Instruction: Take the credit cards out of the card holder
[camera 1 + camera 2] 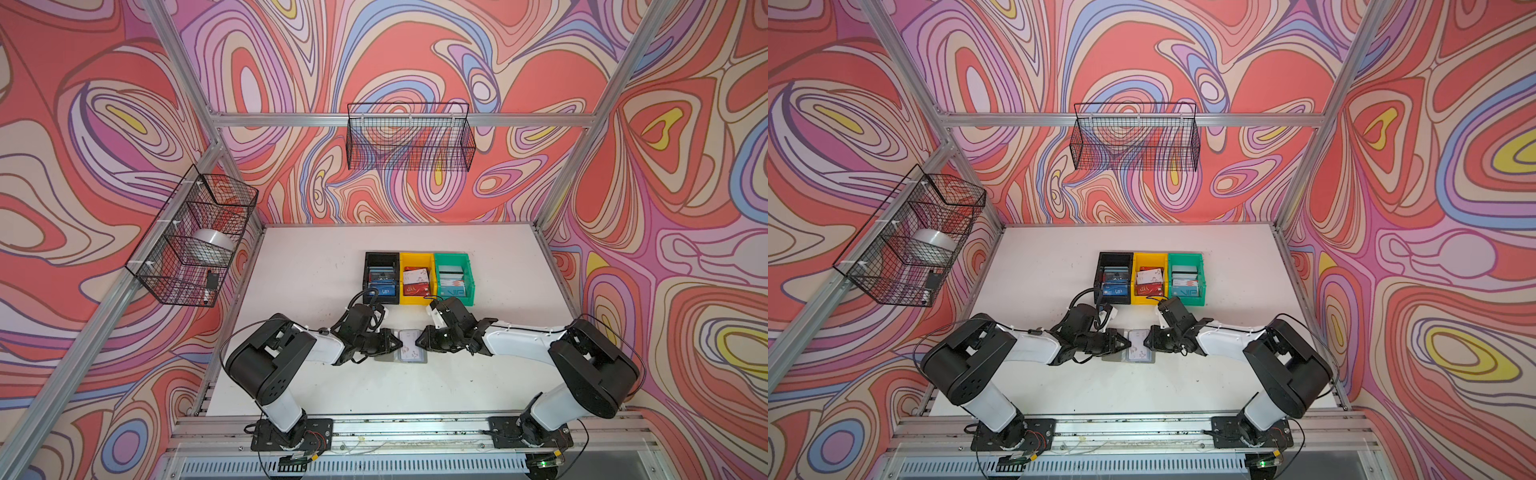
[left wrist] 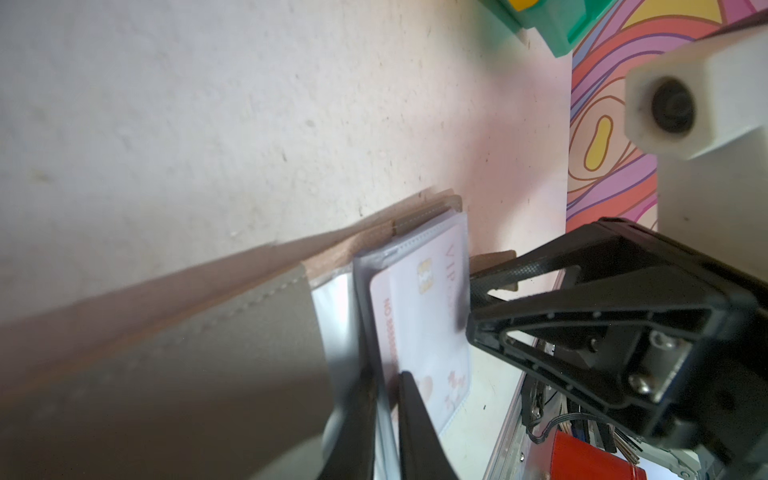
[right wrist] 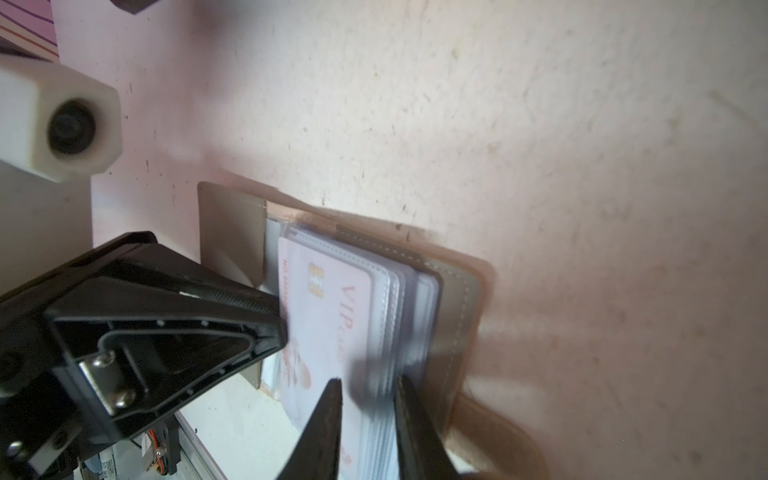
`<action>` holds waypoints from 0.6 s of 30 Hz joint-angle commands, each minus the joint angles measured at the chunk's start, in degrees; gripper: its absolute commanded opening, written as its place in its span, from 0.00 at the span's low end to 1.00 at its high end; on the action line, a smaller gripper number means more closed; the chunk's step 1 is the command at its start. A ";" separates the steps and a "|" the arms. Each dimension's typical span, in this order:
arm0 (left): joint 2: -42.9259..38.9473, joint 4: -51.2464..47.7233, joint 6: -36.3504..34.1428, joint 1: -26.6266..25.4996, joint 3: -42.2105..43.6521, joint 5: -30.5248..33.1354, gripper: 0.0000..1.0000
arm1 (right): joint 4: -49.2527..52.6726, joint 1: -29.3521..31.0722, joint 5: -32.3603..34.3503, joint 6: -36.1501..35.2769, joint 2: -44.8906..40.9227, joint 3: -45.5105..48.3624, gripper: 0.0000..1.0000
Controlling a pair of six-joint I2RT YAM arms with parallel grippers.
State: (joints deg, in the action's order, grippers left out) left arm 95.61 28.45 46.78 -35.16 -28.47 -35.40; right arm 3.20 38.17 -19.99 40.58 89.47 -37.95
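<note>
step: drawing top credit card (image 3: 328, 316) from its sleeve | card holder (image 1: 420, 360): open, flat on table (image 1: 316, 270), mid, just near of bins (image 1: 417, 254) | left gripper (image 2: 386, 384): pinching card's left edge | right gripper (image 3: 369, 380): part open at sleeve stack | next: probably a straight leftward pull with the holder pinned

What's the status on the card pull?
Left gripper pinched on edge of top credit card. Right gripper part open at sleeve stack of card holder. Holder open on table, card not yet out. Nothing in the way.
</note>
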 commanded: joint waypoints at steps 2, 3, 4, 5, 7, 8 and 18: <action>0.10 -0.59 0.24 0.09 1.06 -0.32 0.10 | 0.14 -0.12 0.21 0.02 1.05 1.01 0.26; -0.07 -0.95 0.09 0.09 1.05 -0.28 0.10 | 0.13 -0.12 0.21 0.01 0.97 1.03 0.26; -0.23 -1.42 -0.10 0.09 0.98 -0.33 0.09 | 0.13 -0.12 0.21 -0.05 1.07 1.08 0.26; -0.46 -1.90 -0.33 0.13 0.88 -0.45 0.09 | 0.00 -0.11 0.21 0.09 1.00 1.17 0.26; -0.98 -3.06 -0.68 0.18 0.61 -0.42 0.09 | -0.14 -0.12 0.21 0.13 0.97 1.30 0.26; -1.33 -3.74 -0.92 0.18 0.39 -0.44 0.08 | -0.22 -0.10 0.21 0.12 0.99 1.37 0.26; -3.17 -5.08 -1.64 0.44 0.19 -0.19 0.24 | -0.73 -0.12 -0.05 0.29 1.40 1.43 0.26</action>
State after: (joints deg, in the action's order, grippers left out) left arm 93.19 24.16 45.41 -35.14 -28.36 -35.59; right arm 2.09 38.17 -20.25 40.62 89.58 -37.56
